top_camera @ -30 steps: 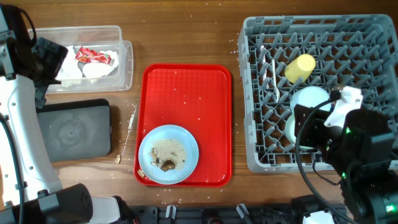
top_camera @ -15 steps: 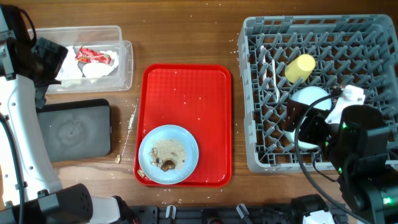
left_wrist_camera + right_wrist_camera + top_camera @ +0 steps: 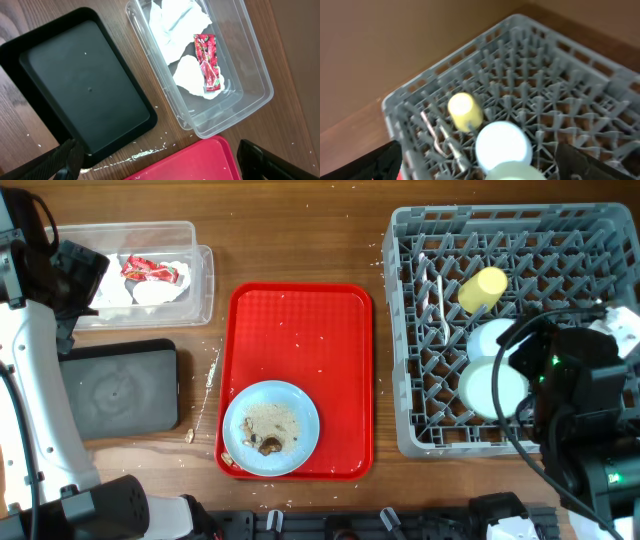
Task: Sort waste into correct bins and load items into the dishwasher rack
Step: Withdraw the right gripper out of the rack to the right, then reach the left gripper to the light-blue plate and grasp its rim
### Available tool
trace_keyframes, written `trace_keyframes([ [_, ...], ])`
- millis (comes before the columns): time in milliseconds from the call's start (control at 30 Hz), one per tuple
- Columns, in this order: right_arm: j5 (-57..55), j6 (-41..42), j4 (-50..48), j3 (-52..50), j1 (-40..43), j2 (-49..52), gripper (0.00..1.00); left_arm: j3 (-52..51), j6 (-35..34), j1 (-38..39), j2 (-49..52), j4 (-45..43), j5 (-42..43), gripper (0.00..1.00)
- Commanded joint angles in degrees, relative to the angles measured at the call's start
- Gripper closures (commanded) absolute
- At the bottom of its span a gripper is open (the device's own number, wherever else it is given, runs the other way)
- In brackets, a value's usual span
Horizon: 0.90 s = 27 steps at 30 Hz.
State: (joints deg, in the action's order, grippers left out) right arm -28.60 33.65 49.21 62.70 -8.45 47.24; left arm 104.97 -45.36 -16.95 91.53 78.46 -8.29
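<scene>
Overhead view of a wooden surface (image 3: 300, 240) with a robot arm at each side. At far left a clear tub (image 3: 203, 285) holds crumpled white napkins (image 3: 150, 295) and a red-and-white wrapper (image 3: 148, 271) lying on top of them. Just below the tub sits a flat black tray (image 3: 115, 390). In the centre is a red tray (image 3: 300, 340); a large light blue plate (image 3: 238, 408) rests on its lower left corner, with brown and whitish food scraps (image 3: 268, 444) on it. Pale crumbs (image 3: 212, 375) lie on the wood between the two trays. At right, the grey dishwasher rack (image 3: 560, 240) holds a yellow-green cup (image 3: 481, 288) lying on its side, white spoons (image 3: 438, 300) just left of it, a small light blue bowl (image 3: 492, 338) below the cup, and a pale green saucer (image 3: 490, 388) beside the bowl. The left gripper (image 3: 157, 150) hangs above the tub and black tray, fingers spread wide, holding nothing. The right gripper (image 3: 480, 150) is above the rack, over the bowl and saucer, its fingers also spread and empty.
</scene>
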Motion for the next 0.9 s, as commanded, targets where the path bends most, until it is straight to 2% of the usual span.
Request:
trace_keyframes([
  [0, 0.0, -4.39, -2.45, -0.04, 5.22, -0.42, 0.0, 0.04, -0.52, -0.11, 0.31, 0.02, -0.13, 0.0],
  [33, 3.54, -6.82, -3.67, -0.04, 8.35, -0.02, 0.0, 0.04, -0.52, -0.11, 0.31, 0.02, -0.13, 0.0],
  [167, 12.09, -6.6, -4.66, -0.04, 18.16, 2.36, 0.0, 0.04, -0.52, -0.11, 0.31, -1.62, 0.94, 0.0],
  [267, 13.22, -4.55, -4.81, -0.04, 26.43, 6.1, 0.0, 0.04, 0.17, 0.59, 0.31, 9.2, 17.14, 0.0],
  [333, 13.22, -4.57, -4.76, -0.04, 26.86, 9.46, 0.0, 0.04, 3.93, 5.01, 0.31, 14.25, 20.35, 0.0],
  [433, 13.22, -4.57, -4.79, -0.04, 26.86, 15.19, 0.0, 0.04, 6.54, 15.74, 0.31, 15.26, 16.17, 0.0],
  [500, 14.27, -3.08, -5.03, -0.04, 26.86, 20.26, 0.0, 0.04, 3.8, 24.0, 0.31, 15.02, 12.37, 0.0],
  [567, 14.4, -2.93, -5.66, -0.04, 26.86, 24.9, 0.0, 0.04, 0.33, 28.81, 0.28, 15.04, 9.6, 0.0],
  [633, 13.4, -8.66, -8.41, -0.02, 26.86, 28.39, 0.0, 0.04, -2.25, 33.81, 0.28, 15.02, 4.76, 0.0],
  [700, 13.68, -17.9, -10.19, 0.22, 26.86, 28.41, 0.0, 0.04, -3.34, 38.32, 0.28, 15.02, -0.66, 0.0],
  [867, 21.09, -18.45, -11.91, 2.82, 26.86, 23.74, 0.0, 0.04, -5.31, 43.17, 0.31, 15.02, -1.84, 0.0],
])
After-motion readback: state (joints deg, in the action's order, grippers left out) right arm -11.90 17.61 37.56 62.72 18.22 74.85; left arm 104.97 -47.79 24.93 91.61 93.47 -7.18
